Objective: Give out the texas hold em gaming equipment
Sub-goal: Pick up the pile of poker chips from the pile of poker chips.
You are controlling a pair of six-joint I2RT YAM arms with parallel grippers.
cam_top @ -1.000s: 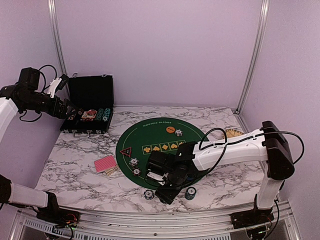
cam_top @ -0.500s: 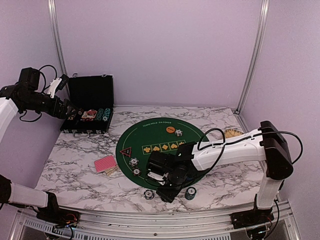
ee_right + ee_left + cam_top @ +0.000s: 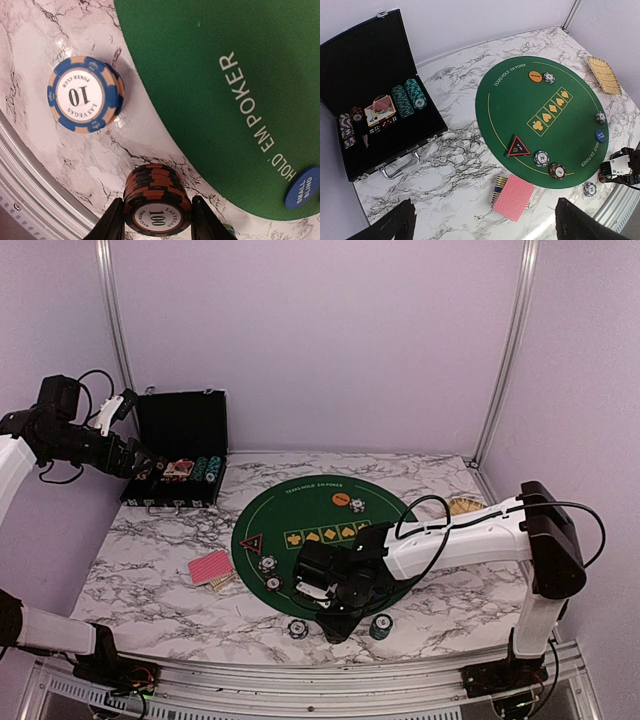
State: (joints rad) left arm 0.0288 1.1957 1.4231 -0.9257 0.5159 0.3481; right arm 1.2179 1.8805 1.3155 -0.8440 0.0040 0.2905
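Marble-patterned tabletop, lilac walls, round green felt mat at centre.

Right gripper is clamped on a stack of black-and-red "100" chips. It sits over bare marble just off the mat's near edge. Contact with the table cannot be judged.

Just beside it are the blue "10" chips, also off the felt. The blue small-blind button lies on the felt.

Left gripper hangs by the left end of the open black case, fingers spread, nothing between them.

Progress, judged: partway. Orange button, triangle marker, several chip piles and red-backed cards are out. Chip rows remain in the case.

The held stack is wholly within the right wrist view. Case contents other than chips include cards and red dice.
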